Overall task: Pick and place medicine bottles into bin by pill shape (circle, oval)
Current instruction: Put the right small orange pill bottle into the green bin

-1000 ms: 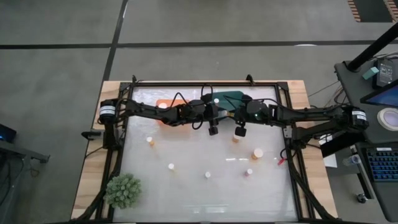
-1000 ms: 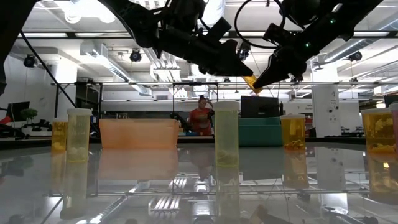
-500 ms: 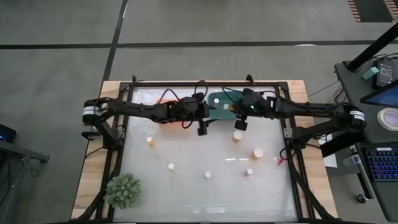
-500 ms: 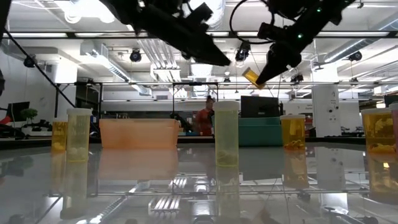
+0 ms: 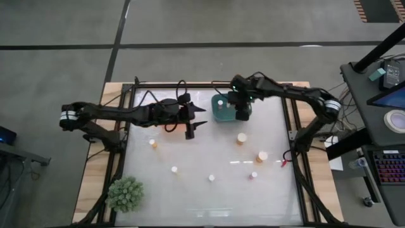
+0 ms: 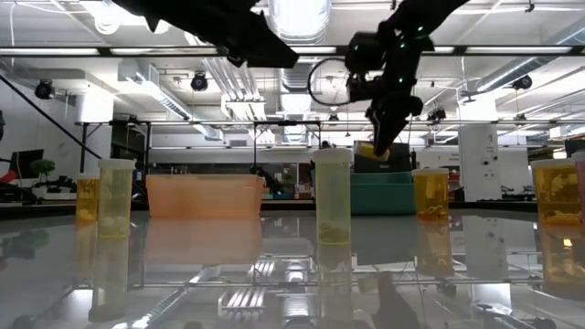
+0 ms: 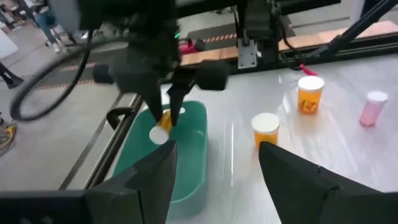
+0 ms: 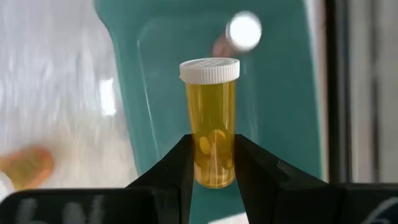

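Observation:
My right gripper (image 8: 211, 149) is shut on an amber medicine bottle (image 8: 210, 99) with a white cap, holding it nearly level above the teal bin (image 8: 283, 93). Another bottle (image 8: 239, 34) lies inside that bin. From above, the right gripper (image 5: 241, 114) hangs over the teal bin (image 5: 221, 116) at the back of the table. My left gripper (image 5: 192, 124) stands open and holds nothing, left of the teal bin, by the orange bin (image 6: 204, 196). Several bottles stand on the table, among them one at the left (image 5: 152, 144) and two at the right (image 5: 242, 137) (image 5: 261, 156).
A green plant (image 5: 124, 194) sits at the front left corner. A small pink bottle (image 5: 254, 175) and a red object (image 5: 286, 163) lie at the right. The left arm covers most of the orange bin from above.
The right gripper has carried its bottle back over the teal bin and lowered it. The left arm has drawn back to the left and its jaws have widened.

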Motion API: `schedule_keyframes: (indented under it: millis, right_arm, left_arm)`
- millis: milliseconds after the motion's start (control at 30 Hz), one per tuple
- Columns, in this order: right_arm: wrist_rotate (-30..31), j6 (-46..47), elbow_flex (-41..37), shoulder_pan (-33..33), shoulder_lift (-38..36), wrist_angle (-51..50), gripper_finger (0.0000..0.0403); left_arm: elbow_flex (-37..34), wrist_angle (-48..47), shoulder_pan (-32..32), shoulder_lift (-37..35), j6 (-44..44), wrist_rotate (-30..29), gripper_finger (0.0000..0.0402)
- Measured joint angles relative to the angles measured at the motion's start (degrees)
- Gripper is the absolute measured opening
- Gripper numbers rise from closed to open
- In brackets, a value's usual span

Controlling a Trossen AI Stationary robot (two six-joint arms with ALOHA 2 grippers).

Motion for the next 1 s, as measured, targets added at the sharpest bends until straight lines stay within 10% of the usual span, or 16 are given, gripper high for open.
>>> schedule_keyframes:
  millis: [1000]
  right_arm:
    - [-0.68, -5.36, 8.31, -5.24, 17.49, -3.90, 0.0101]
  left_arm:
    - [-4.50, 0.87, -0.15, -5.22, 1.90, 0.02, 0.0212]
